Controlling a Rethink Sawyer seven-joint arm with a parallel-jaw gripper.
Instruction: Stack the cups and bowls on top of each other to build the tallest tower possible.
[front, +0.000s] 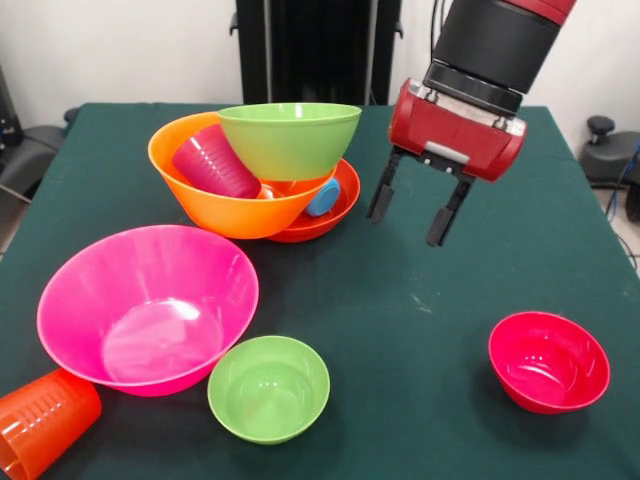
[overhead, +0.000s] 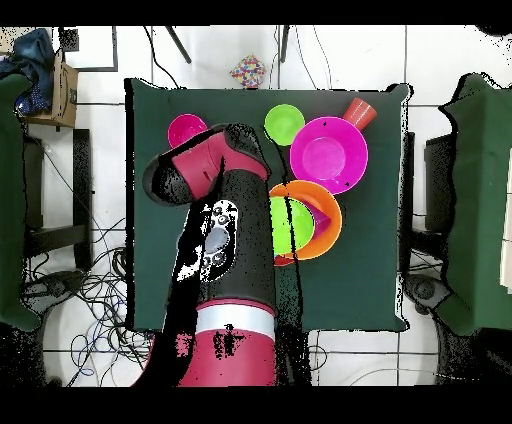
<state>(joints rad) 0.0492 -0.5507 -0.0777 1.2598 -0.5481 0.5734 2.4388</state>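
**Desk:** What does the frame show?

**Photographer:** The gripper (front: 417, 214) hangs above the green table (front: 420, 290) with its jaws spread and nothing between them, just beside the tower (front: 262, 175). The tower sits at the far side of the table: a shallow red-orange bowl (front: 338, 205) as base, the large orange bowl (front: 215, 195) tilted in it, and the medium lime green bowl (front: 290, 138) on top.

**Desk:** Why does it lean?

**Photographer:** My reading is that the magenta cup (front: 215, 163) lies on its side inside the orange bowl and props the green one up. A blue cup (front: 323, 197) is wedged by the base rim.

**Desk:** What remains loose?

**Photographer:** The large pink bowl (front: 145, 305), the small lime green bowl (front: 268, 388) close beside it, the small crimson bowl (front: 548, 360) well apart, and an orange cup (front: 42, 422) on its side at the near corner. The empty jaws suggest a next pick, probably one of these.
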